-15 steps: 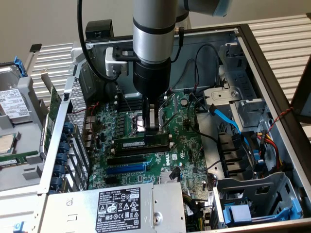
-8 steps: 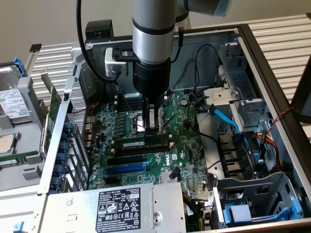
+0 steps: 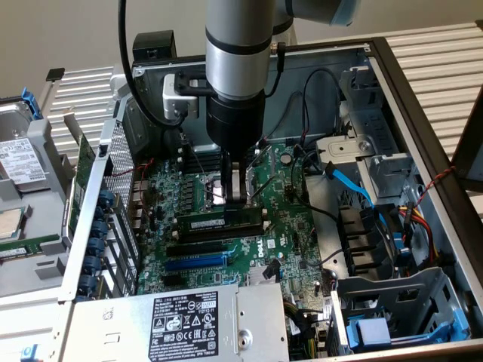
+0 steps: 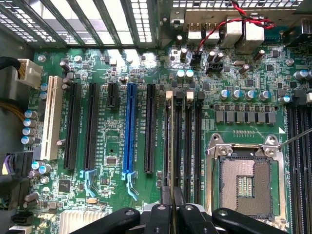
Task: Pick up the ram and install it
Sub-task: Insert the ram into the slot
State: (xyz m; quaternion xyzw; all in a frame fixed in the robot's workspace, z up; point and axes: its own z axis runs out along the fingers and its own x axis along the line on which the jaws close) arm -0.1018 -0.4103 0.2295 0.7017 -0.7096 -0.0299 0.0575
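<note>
Pinching one ram is one end effector.

You're working on a white slatted counter, its ribs showing at the far side and at the exterior view's left. An open case lies flat on it, the open side facing up. Just beside the case, at the exterior view's left, sits a grey tray carrying a drive with a white label.
</note>
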